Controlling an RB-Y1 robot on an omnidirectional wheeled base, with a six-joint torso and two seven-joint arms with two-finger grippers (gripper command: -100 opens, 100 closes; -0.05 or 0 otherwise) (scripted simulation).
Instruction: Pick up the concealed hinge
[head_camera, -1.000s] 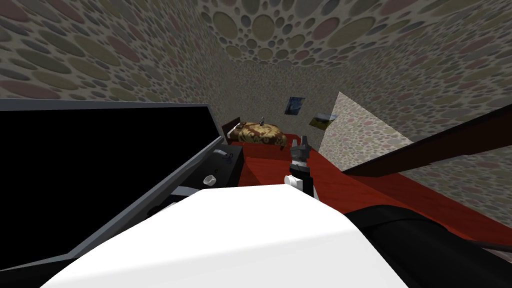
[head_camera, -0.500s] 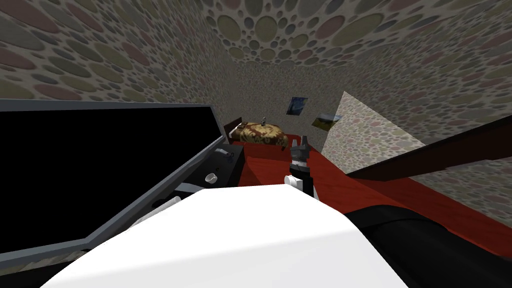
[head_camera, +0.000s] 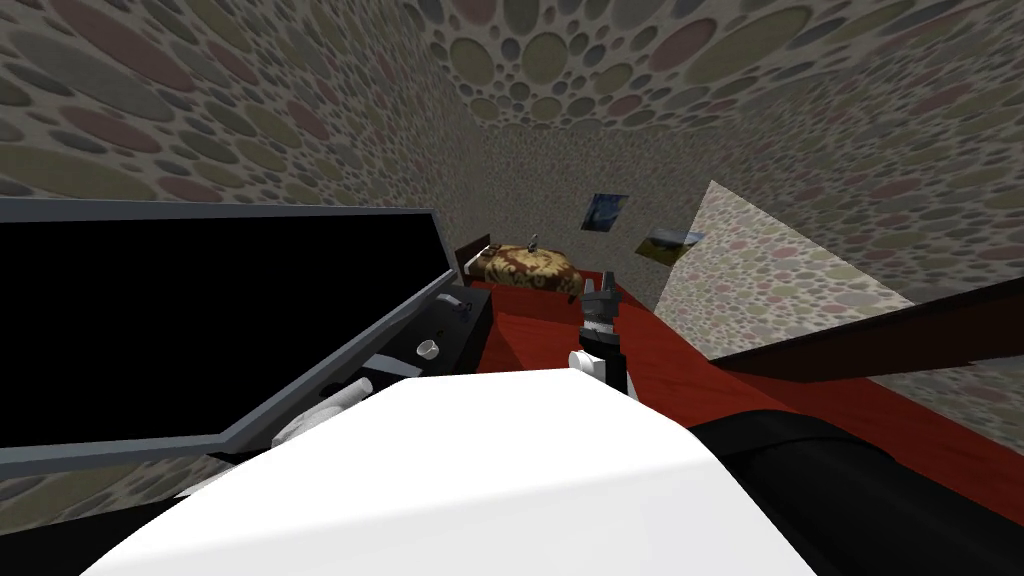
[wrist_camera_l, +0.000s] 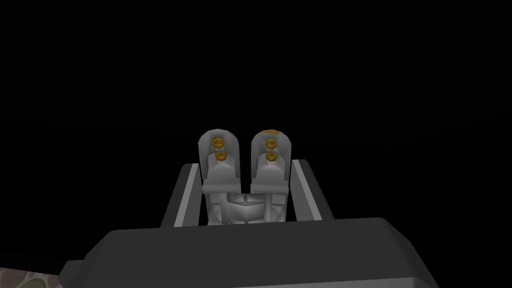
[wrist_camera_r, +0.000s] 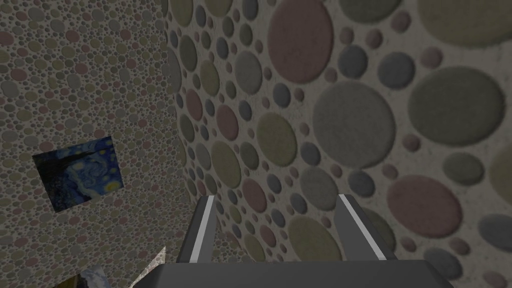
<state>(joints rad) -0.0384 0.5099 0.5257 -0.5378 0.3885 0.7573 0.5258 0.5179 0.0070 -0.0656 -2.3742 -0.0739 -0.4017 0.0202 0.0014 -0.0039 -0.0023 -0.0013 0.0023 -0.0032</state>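
Observation:
The concealed hinge (wrist_camera_l: 270, 165) is a light grey metal piece with two rounded lobes and small gold screws. My left gripper (wrist_camera_l: 245, 166) is shut on it, one finger against each side, with a black area behind. In the head view my left forearm (head_camera: 322, 410) reaches low at the left, under a grey frame. My right gripper (head_camera: 603, 290) is raised ahead of me over the red floor. Its fingers stand open (wrist_camera_r: 277, 198) with nothing between them.
A grey frame (head_camera: 400, 320) edges a large black area on my left. Beside it a dark low cabinet (head_camera: 470, 335) carries a white cup (head_camera: 428, 349). Farther off is a bed with a patterned cover (head_camera: 525, 268). A dark beam (head_camera: 880, 335) slants across the right.
My view has swung left, so the room slides to the right in the picture. More of my left forearm shows below the grey frame. The right arm holds its pose.

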